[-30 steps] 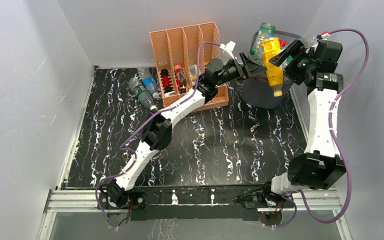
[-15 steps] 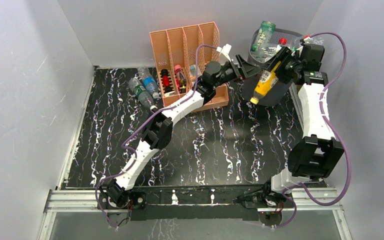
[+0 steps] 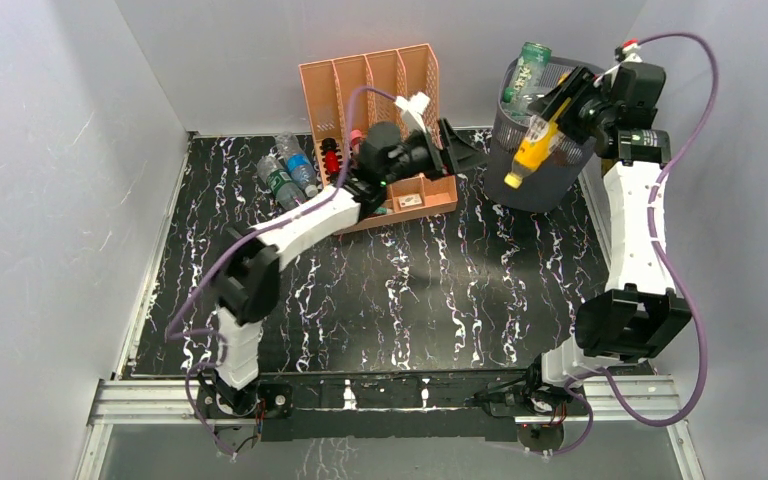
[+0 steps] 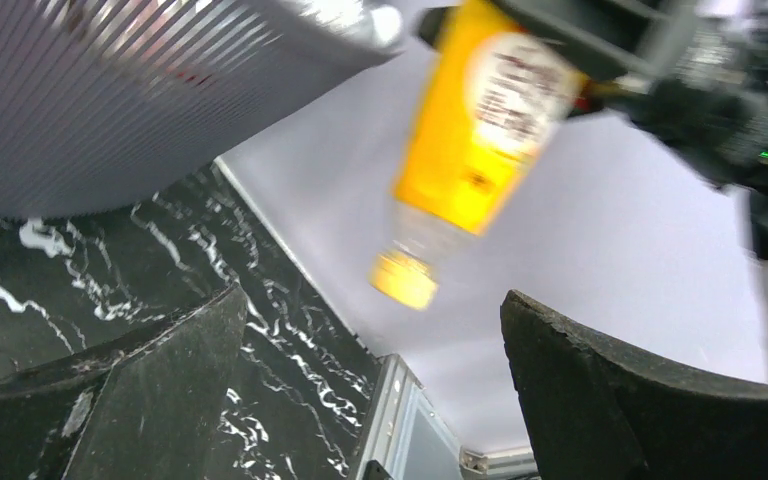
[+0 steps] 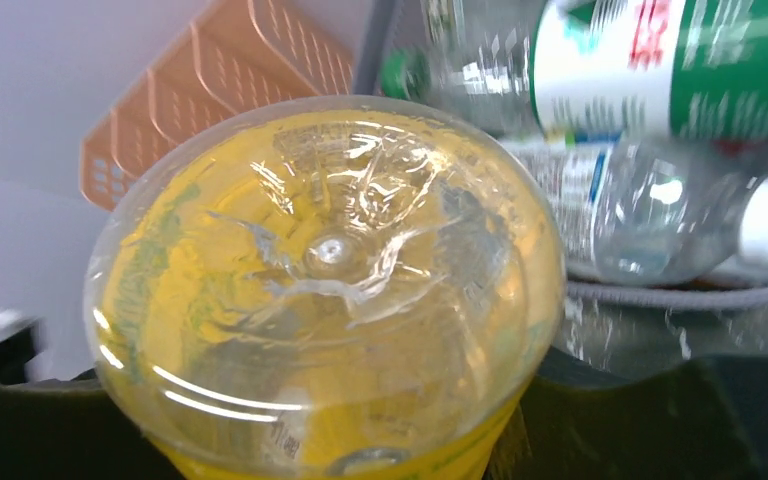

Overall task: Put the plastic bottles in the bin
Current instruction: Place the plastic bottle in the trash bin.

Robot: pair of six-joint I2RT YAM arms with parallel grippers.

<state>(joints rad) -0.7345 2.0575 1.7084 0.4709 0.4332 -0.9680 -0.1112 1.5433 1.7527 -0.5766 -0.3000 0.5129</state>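
The left arm has been drawn back beside the organizer (image 3: 370,80), its left claw (image 3: 460,150) left wide open and empty. The yellow bottle (image 3: 532,150) is gripped by the right claw (image 3: 568,100), cap down, at the bin (image 3: 545,190) rim. Several bottles are binned; two bottles (image 3: 288,178) remain on the table (image 3: 410,290).

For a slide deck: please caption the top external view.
Right hand holds a yellow bottle, cap down, at the mesh bin while the open left hand hovers beside the peach organizer.
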